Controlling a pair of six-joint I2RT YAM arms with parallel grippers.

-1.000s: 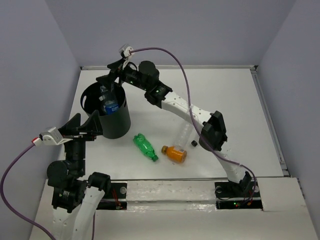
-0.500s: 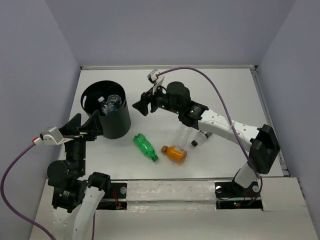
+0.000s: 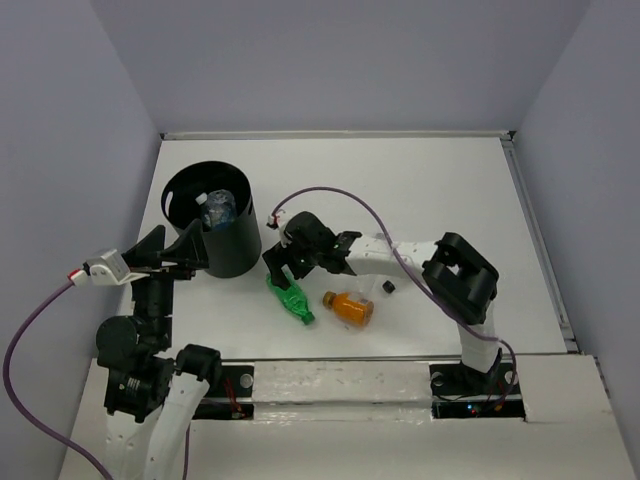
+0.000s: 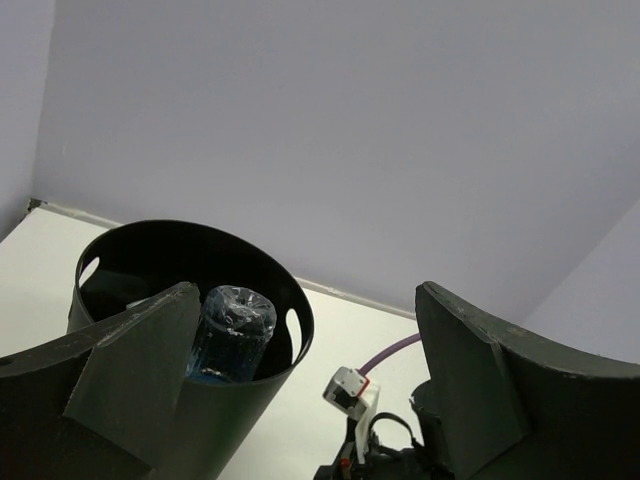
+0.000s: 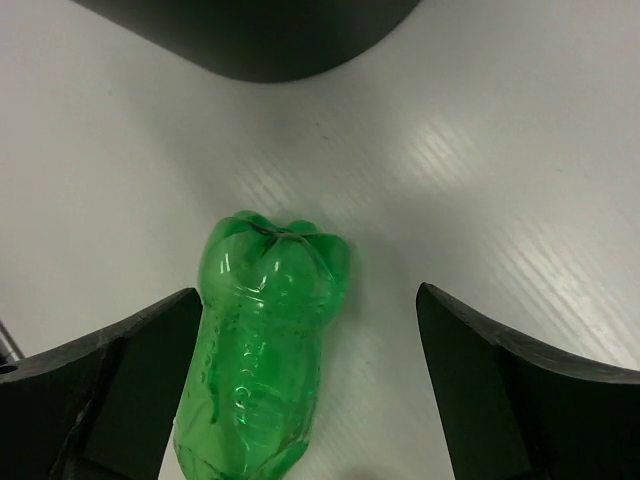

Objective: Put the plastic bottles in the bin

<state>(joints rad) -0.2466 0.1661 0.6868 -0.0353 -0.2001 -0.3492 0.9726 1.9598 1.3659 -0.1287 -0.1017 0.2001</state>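
Observation:
The black bin [image 3: 232,250] stands at the left with clear bottles [image 3: 218,207] inside. The left wrist view shows the bin [image 4: 120,400] with a clear blue-labelled bottle [image 4: 232,333] in it. A green bottle [image 3: 294,299] and an orange bottle [image 3: 352,308] lie on the table in front of the bin. My right gripper [image 3: 283,268] is open and low over the green bottle's base. In the right wrist view the green bottle [image 5: 265,340] lies between the spread fingers of the right gripper [image 5: 310,400], nearer the left one. My left gripper [image 3: 176,254] is open and empty beside the bin.
A small black cap [image 3: 389,287] lies right of the orange bottle. The bin's base [image 5: 260,40] is just beyond the green bottle. The right arm [image 3: 400,255] stretches low across the table's middle. Walls close in the table at back and sides.
My right gripper has swung from above the bin's far rim, back and down to the green bottle, staying open. The left arm has barely moved.

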